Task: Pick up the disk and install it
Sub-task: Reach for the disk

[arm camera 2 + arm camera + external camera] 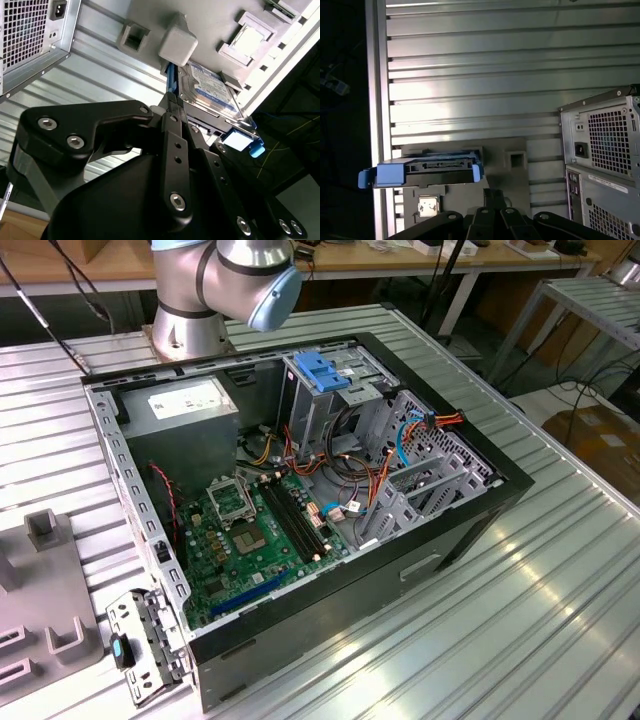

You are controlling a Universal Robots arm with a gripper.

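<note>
Second wrist view shows the black linkage gripper (195,125) close against the disk (212,87), a flat silvery hard drive framed by bright blue plastic rails. The disk sits at a grey fixture plate (210,25) on the ribbed aluminium table (110,75). The gripper does not clasp it. In the exterior view, the open black computer case (300,490) lies on that table.

One flat silvery disk with blue plastic rails (210,89), one open black computer case (420,565), one green motherboard (235,550).
</note>
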